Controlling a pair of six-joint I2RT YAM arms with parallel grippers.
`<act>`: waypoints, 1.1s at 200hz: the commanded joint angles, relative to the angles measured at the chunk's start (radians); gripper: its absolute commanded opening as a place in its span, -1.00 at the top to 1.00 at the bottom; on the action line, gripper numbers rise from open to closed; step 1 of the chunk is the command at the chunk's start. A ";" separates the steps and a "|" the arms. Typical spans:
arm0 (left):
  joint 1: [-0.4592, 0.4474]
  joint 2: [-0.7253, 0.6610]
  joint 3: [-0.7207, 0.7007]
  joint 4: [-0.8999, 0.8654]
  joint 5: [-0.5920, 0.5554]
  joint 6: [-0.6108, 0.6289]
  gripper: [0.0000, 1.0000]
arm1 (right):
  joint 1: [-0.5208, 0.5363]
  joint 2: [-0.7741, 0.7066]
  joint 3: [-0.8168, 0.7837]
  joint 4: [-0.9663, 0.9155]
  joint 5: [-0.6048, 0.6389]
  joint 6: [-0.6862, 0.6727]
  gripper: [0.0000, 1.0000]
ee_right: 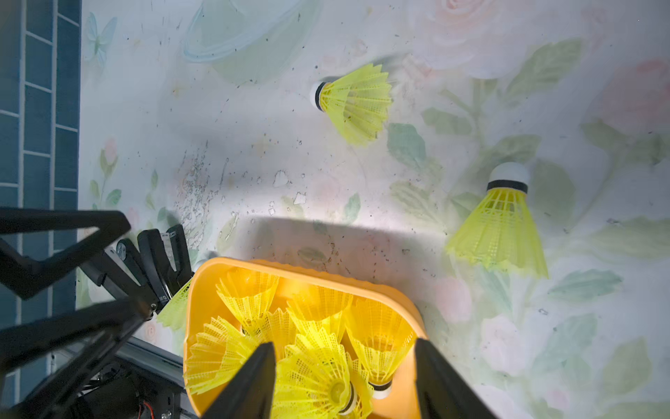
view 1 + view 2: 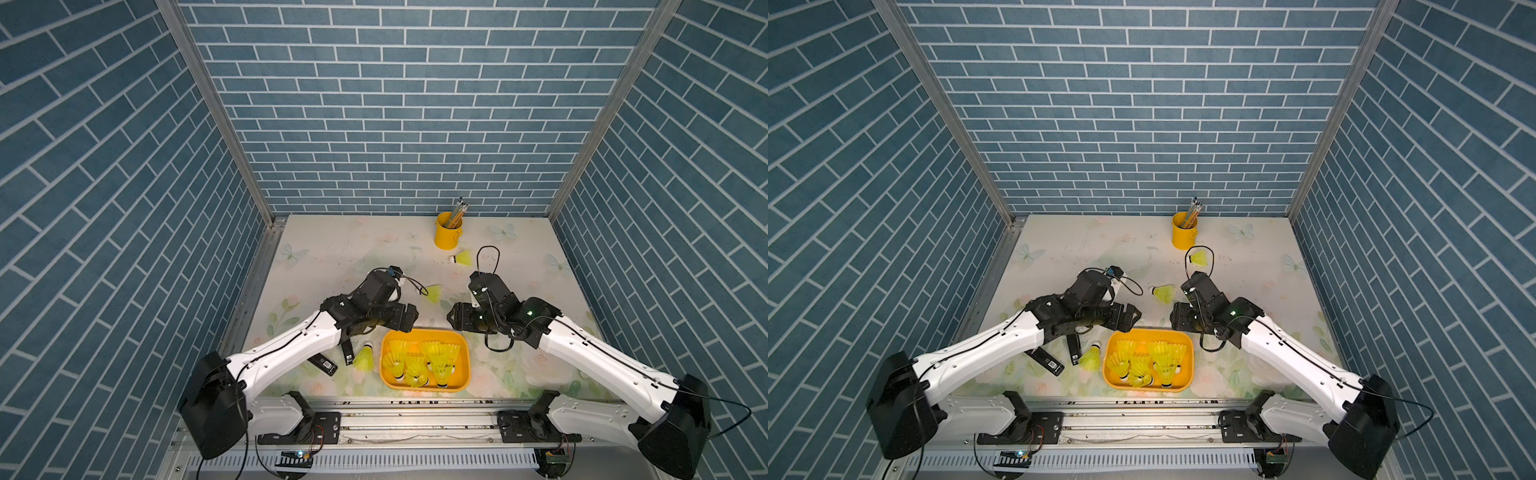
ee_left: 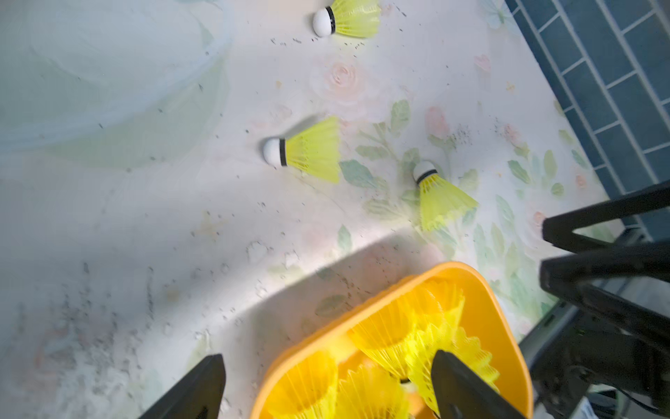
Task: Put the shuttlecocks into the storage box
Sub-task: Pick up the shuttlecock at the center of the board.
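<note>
The right gripper (image 1: 344,342) hangs over the storage box (image 2: 466,358). Its fingers (image 1: 250,384) are spread apart & grip nothing. A shuttlecock (image 1: 319,370) lies in the box right under the gap, & I can't tell if a finger touches it. The left gripper (image 3: 328,355) is spread wide too, w/ nothing in it. One of its fingers is over the box, the other over bare tabletop (image 2: 332,257). In both top views the 2 grippers face each other over the box's far wall, close but apart. The box sits by the mid of the tabletop's near edge. Inside it a bunch of yellow-green shuttlecocks (image 2: 440,361) are packed close together. More are not in yet. One shuttlecock (image 2: 365,359) lies just beside the box's left wall. One shuttlecock (image 2: 434,293) lies nr the mid of the tabletop, btw the 2 arms. One shuttlecock (image 2: 463,258) lies nr the yellow pencil cup (image 2: 446,237), which stands by the far edge, right of mid, w/ pencils (image 2: 457,210) in it. The left wrist view shows one more shuttlecock (image 3: 440,196) on the tabletop nr a box corner.
</note>
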 commanded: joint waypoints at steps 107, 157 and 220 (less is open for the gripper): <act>0.089 0.460 0.227 0.173 -0.040 0.920 -0.79 | -0.292 0.058 -0.047 0.271 -0.262 0.182 -1.00; 0.108 0.594 0.300 0.210 -0.012 1.071 -0.75 | -0.335 0.076 -0.081 0.314 -0.327 0.188 -1.00; 0.123 0.753 0.476 0.093 0.084 1.179 -0.72 | -0.358 0.092 -0.093 0.264 -0.273 0.281 -1.00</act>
